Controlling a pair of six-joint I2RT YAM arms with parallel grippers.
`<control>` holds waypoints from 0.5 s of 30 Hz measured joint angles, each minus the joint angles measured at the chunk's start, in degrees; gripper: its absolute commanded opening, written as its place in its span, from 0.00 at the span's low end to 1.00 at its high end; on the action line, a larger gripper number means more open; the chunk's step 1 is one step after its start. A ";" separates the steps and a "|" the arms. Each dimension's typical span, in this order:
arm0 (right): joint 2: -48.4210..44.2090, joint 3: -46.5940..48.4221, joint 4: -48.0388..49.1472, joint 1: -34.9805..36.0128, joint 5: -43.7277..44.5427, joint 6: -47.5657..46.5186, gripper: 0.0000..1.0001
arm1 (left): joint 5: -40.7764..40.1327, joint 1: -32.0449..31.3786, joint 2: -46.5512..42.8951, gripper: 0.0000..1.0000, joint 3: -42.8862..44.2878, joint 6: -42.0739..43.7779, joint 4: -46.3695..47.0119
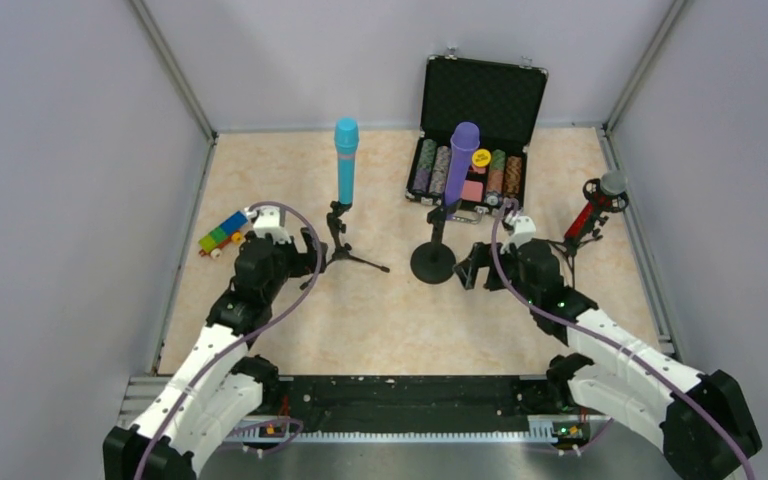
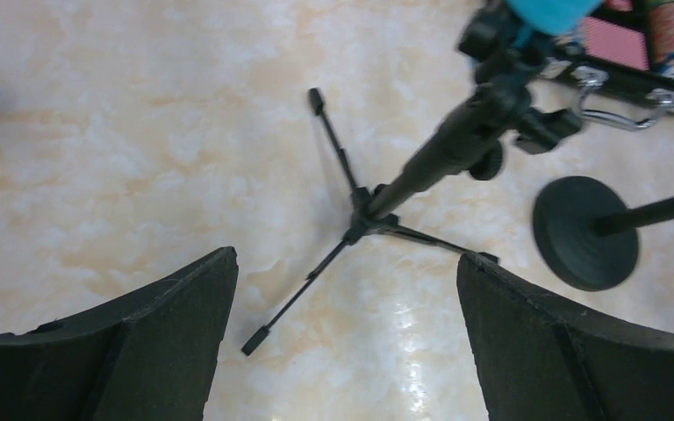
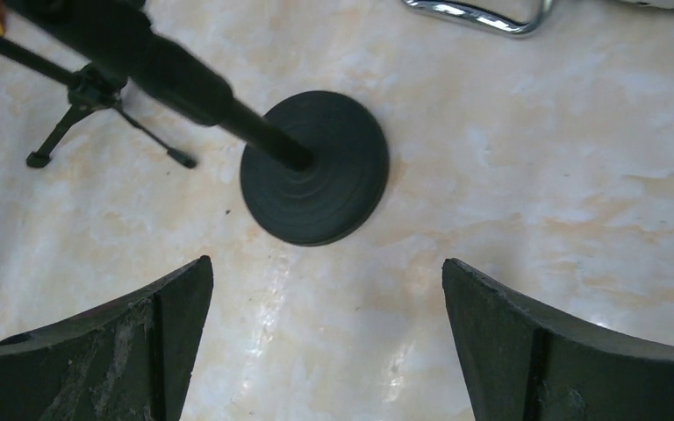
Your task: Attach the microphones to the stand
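The teal microphone point(image 1: 346, 160) stands upright in the tripod stand point(image 2: 456, 145) and the purple microphone point(image 1: 459, 160) in the round-base stand point(image 3: 316, 171). The red microphone point(image 1: 592, 208) sits tilted on a third stand point(image 1: 572, 243) at the right, so each stand appears to carry its load. The left gripper point(image 2: 347, 263) and right gripper point(image 3: 326, 263) are spread wide, holding nothing.

Reaching forward and slightly inward from bases at the near edge, with left arm point(image 1: 222, 340) and right arm point(image 1: 610, 345) bent at the elbow and held low, wrists tipped downward, left pincer point(image 2: 344, 263) and right pincer point(image 3: 326, 267) both spread wide, jaws well apart, gripping nothing, touching nothing.
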 measured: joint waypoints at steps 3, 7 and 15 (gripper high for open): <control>0.33 0.83 -1.31 -4.17 -0.50 -0.11 0.99 | -2.05 2.38 2.25 0.99 0.00 0.42 -0.87; 3.02 3.08 -1.27 -10.19 -0.81 -1.66 0.99 | -3.43 6.25 4.24 0.99 0.02 1.18 0.13; 12.24 6.58 2.86 -16.04 3.13 -9.16 0.99 | -5.88 11.76 10.47 0.99 -0.24 5.55 10.16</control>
